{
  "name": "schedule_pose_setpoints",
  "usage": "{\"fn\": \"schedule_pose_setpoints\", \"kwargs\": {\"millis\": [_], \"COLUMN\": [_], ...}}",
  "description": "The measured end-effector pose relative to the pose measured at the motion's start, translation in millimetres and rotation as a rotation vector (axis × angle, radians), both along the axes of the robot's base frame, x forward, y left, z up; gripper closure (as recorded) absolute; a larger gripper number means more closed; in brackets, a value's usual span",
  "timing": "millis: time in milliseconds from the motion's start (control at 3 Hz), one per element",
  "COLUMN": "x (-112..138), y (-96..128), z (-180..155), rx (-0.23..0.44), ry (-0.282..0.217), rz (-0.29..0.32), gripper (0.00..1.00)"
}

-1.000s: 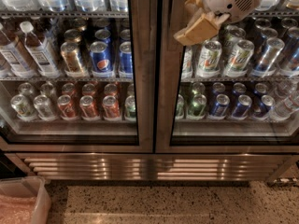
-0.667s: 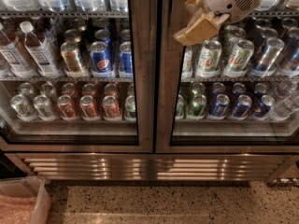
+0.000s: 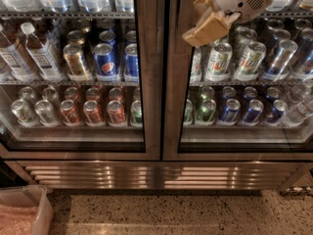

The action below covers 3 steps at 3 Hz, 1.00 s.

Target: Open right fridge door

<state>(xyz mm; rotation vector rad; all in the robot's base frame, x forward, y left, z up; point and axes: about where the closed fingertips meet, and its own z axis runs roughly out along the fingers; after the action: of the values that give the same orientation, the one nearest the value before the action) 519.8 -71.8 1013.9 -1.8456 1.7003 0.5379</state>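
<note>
The right fridge door [image 3: 172, 112] is a glass pane in a brushed steel frame and stands closed. Green-and-white cans [image 3: 218, 60] stand on the left of its middle shelf, blue-and-silver cans on the right, and blue cans [image 3: 228, 110] sit on the shelf below. My gripper [image 3: 204, 22], tan below a white wrist housing, hangs at the upper right. It is in front of this door's left frame edge, close to the seam between the two doors. I see no door handle.
The left fridge door [image 3: 150, 82] is also closed, showing Pepsi cans [image 3: 104, 60], red cans and bottles. A steel louvred grille [image 3: 161, 176] runs under both doors above the speckled floor [image 3: 171, 214]. A white bin [image 3: 27, 210] stands at the bottom left.
</note>
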Motion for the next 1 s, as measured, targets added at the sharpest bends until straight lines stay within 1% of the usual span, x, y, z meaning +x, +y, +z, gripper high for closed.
{"fn": "schedule_pose_setpoints", "kwargs": {"millis": [333, 1000], "x": [-0.8, 0.8], "y": [0.7, -0.1], "z": [0.2, 3.3], "rx": [0.004, 0.014], "ry": [0.001, -0.008], "rz": [0.019, 0.025], "gripper": [1.00, 1.00]}}
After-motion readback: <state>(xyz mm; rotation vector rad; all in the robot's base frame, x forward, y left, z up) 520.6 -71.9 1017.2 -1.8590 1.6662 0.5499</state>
